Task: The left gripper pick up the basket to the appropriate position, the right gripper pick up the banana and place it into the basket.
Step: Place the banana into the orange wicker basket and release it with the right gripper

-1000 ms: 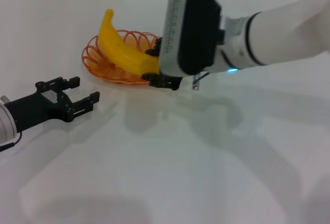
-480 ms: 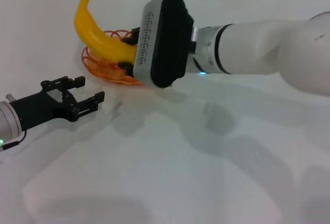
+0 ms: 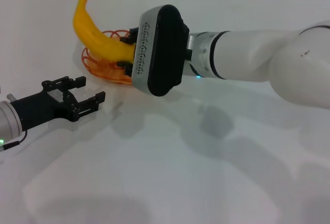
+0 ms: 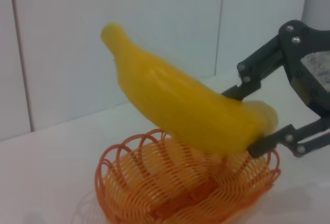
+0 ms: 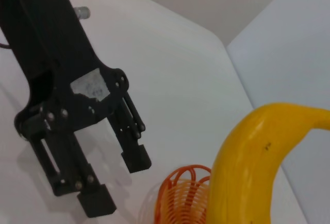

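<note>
Jaws clamped on one end of the banana [image 3: 98, 34], the right gripper [image 3: 126, 54] holds it tilted above the basket [image 3: 105, 64] near the worktop's far-left edge. The left gripper [image 3: 82, 92], jaws apart, waits toward the left edge. Released from this tilt, the long banana may tip over the rim.

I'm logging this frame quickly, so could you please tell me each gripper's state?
Left gripper: open, holding nothing, beside the basket.
Right gripper: shut on the banana, above the basket.

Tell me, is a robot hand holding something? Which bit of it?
Yes. The right hand holds the banana by one end, above the basket. The left hand is open and holds nothing.
</note>
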